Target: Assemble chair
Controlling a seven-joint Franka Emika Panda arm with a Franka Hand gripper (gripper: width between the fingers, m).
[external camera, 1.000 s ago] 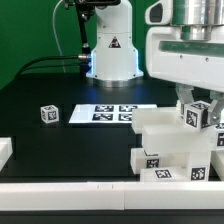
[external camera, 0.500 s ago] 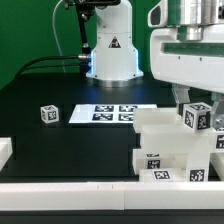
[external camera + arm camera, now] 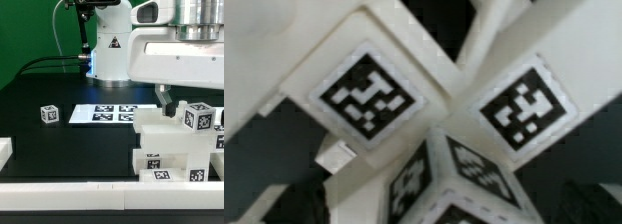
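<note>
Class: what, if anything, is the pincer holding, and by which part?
Nothing, it seems: its one visible finger stands apart from the tagged block atop the chair parts; the other finger is hidden.

The exterior view sits low at the counter's (image 3: 70, 145) near edge. It faces the arm's base (image 3: 110, 55) at 12 o'clock, with the chair parts (image 3: 165, 150) close at 4 o'clock. The wrist view looks from very near onto those same tagged chair parts (image 3: 367, 92).

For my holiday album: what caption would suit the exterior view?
Open pincer over stacked, tagged white chair parts; a small tagged cube and the marker board lie on the black table.
</note>
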